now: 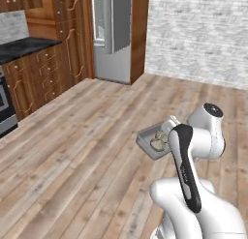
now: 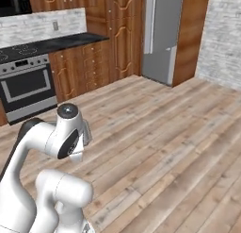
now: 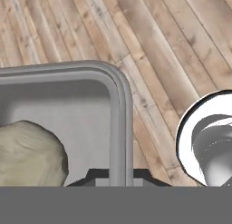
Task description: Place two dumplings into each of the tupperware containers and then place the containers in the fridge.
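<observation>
A shallow grey tupperware container (image 1: 147,140) hangs above the wooden floor, just in front of my arm. Two pale dumplings (image 1: 159,140) lie inside it. In the hand view my gripper (image 3: 121,177) is shut on the container's rim (image 3: 121,109), one dark tip on each side of the wall. One dumpling (image 3: 27,153) sits in the tray at the lower left of that view. The silver-grey fridge (image 1: 112,35) stands far ahead between brown wooden panels and also appears as the tall grey fridge (image 2: 162,34) in the right base view.
Wooden floor (image 1: 72,151) stretches between me and the fridge. Brown cabinets with a black counter (image 1: 24,47) and a steel oven (image 2: 28,88) line the left side. A pale brick wall (image 1: 203,35) closes the right.
</observation>
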Available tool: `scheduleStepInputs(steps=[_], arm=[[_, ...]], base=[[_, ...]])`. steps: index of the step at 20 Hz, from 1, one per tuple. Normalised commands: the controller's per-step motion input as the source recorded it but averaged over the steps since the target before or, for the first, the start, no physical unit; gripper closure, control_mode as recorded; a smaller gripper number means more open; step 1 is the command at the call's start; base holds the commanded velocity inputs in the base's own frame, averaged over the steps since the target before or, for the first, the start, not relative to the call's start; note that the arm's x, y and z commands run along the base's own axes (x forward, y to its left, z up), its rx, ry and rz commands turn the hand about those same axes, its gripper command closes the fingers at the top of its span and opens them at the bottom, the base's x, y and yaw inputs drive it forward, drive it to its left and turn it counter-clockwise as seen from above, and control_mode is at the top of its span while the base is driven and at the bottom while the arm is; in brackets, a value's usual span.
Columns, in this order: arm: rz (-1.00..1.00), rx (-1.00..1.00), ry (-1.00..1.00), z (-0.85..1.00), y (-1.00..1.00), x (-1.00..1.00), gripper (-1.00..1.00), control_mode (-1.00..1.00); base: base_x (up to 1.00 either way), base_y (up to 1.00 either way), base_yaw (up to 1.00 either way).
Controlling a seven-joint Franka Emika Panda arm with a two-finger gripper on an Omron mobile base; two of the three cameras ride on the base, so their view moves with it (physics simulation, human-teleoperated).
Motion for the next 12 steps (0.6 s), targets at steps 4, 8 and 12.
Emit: scheduleStepInputs(steps=[4, 8, 12], arm=[[0.00, 0.00, 0.00, 0.00, 0.00, 0.00, 1.00, 1.00], [0.00, 0.00, 0.00, 0.00, 0.00, 0.00, 1.00, 1.00], [0.00, 0.00, 0.00, 0.00, 0.00, 0.00, 1.00, 1.00]], base=[[1.00, 0.50, -0.03], [1.00, 0.35, -0.04], [1.00, 0.19, -0.04]])
